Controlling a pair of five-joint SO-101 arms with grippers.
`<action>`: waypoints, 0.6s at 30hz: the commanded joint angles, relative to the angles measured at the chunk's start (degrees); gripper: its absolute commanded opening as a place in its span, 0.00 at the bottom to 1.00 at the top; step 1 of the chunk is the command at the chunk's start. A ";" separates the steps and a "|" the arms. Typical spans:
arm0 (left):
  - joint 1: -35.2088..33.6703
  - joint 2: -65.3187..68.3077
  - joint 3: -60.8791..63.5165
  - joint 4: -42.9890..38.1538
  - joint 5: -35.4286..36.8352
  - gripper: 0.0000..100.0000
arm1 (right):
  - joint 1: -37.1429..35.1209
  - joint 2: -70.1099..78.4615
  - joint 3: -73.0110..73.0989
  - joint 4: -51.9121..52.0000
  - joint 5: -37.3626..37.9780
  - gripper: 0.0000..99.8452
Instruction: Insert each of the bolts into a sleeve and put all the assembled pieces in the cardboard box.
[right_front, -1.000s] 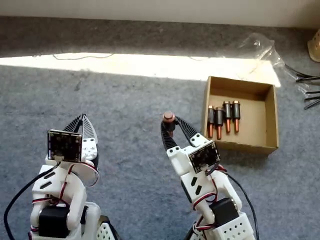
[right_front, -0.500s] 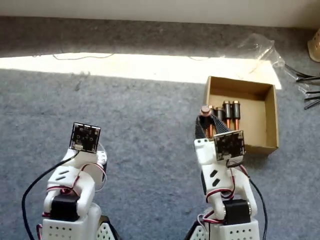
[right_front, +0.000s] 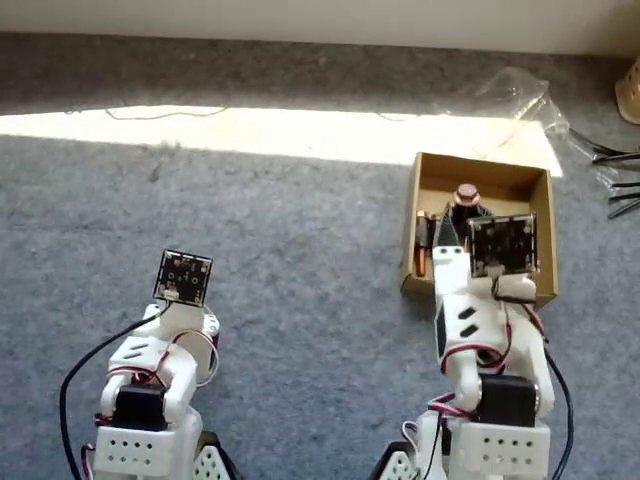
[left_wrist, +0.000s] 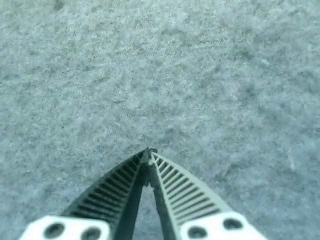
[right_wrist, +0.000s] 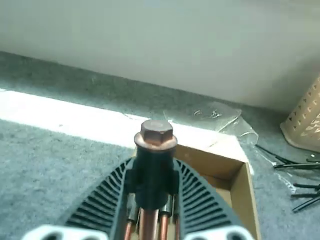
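My right gripper (right_front: 463, 214) hangs over the cardboard box (right_front: 483, 166), shut on an assembled piece. That piece is a black sleeve (right_wrist: 152, 172) standing upright with the bolt's copper head (right_wrist: 156, 135) on top, also seen as the copper head (right_front: 466, 193) from above. Other assembled pieces (right_front: 421, 242) lie side by side on the box floor, mostly hidden under the arm. In the right wrist view the box (right_wrist: 236, 186) lies just behind the right gripper (right_wrist: 152, 167). My left gripper (left_wrist: 149, 153) is shut and holds nothing, low over bare grey carpet at the near left.
A crumpled clear plastic bag (right_front: 517, 92) lies beyond the box, black cable ties (right_front: 616, 186) to its right, and a wicker basket (right_front: 631, 92) at the far right edge. A sunlit strip (right_front: 230, 130) crosses the carpet. The wall runs along the back.
The right arm has carried the held piece rightward from the middle of the carpet to above the box. The left arm has lowered toward the carpet.
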 joint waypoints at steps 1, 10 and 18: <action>-4.79 -0.40 1.27 -0.26 -0.09 0.01 | 2.07 10.51 -7.16 -0.13 0.53 0.00; -6.11 -0.48 1.27 9.76 -0.09 0.01 | 7.16 35.30 -18.24 -0.13 0.53 0.00; -6.29 -0.40 1.27 12.22 -0.18 0.01 | 7.87 57.89 -30.02 -0.13 0.53 0.00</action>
